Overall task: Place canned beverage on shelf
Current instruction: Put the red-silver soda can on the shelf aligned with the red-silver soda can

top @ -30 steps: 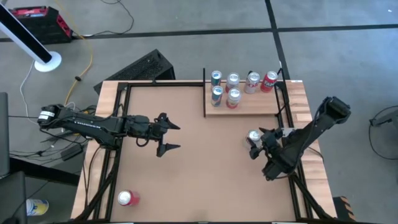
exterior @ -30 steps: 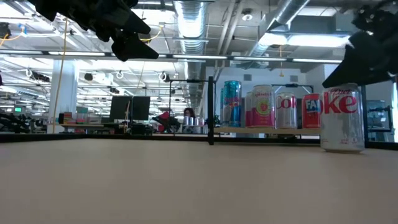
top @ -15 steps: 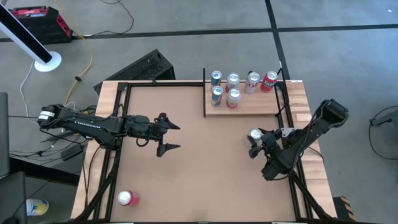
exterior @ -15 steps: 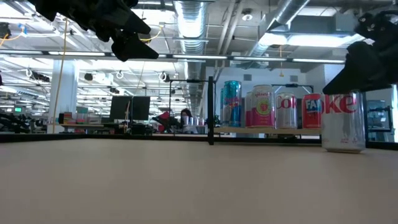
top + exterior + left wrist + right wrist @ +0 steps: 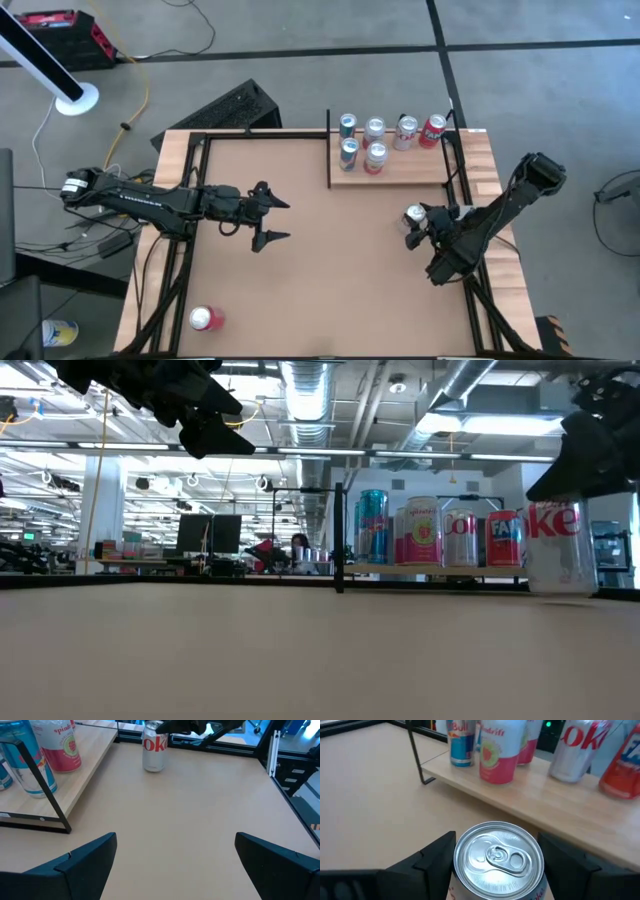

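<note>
A silver canned beverage point(image 5: 414, 214) with red lettering stands upright at the table's right, in front of the shelf point(image 5: 400, 172). My right gripper point(image 5: 420, 226) is shut on it; the low view shows the can point(image 5: 560, 550) under the dark fingers. The pale wood shelf holds several upright cans point(image 5: 372, 142). My left gripper point(image 5: 282, 220) hovers open over the table's left half, touching nothing. My right gripper has the can's upper wall, just under the rim point(image 5: 465, 870), pinched between its two fingers point(image 5: 436, 856), one on each side. The fingers come slanting down from the table's right near side. The can stays upright; whether its base is clear of the table I cannot tell.
A red can point(image 5: 205, 318) lies at the table's near left corner. Thin black posts point(image 5: 329, 150) edge the shelf, and a black frame point(image 5: 190, 190) runs round the tabletop. Open brown tabletop lies between the two arms.
My right gripper has closed around the can's top and taken hold of it. The can has shifted a little toward the table's right edge, staying upright.
</note>
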Robot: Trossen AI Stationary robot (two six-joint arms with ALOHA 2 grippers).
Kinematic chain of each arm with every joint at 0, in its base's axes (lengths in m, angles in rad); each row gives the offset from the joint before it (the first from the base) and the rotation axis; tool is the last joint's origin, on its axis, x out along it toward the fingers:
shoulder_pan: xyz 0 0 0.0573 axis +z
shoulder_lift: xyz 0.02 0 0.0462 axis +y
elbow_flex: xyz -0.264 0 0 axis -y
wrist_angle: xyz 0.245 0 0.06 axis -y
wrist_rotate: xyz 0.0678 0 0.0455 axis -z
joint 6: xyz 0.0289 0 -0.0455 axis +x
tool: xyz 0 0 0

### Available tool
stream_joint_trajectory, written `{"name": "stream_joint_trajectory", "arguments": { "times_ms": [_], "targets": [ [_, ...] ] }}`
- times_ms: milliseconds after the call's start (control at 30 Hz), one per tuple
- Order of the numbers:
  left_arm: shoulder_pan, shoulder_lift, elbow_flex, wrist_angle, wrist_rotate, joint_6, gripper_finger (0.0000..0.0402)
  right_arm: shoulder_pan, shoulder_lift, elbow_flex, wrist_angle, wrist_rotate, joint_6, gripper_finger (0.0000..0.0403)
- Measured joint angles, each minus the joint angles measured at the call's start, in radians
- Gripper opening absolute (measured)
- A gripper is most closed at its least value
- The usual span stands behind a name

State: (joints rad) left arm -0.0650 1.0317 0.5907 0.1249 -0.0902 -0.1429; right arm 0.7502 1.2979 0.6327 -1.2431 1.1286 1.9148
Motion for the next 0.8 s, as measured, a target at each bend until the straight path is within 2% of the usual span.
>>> {"name": "stream_joint_trajectory", "arguments": {
  "times_ms": [333,600,800],
  "targets": [
    [0.0,0.0,0.0,0.0,-0.001,0.0,0.0391,-0.057,-0.153,0.0,-0.142,0.044,-0.053,0.0277],
    [0.0,0.0,0.0,0.001,-0.002,0.0,0.0391,-0.154,-0.35,0.0,-0.149,0.141,-0.25,0.0277],
    [0.0,0.0,0.0,0.007,-0.003,0.007,0.0391,-0.238,-0.492,0.0,-0.132,0.141,-0.421,0.0277]
  ]
}}
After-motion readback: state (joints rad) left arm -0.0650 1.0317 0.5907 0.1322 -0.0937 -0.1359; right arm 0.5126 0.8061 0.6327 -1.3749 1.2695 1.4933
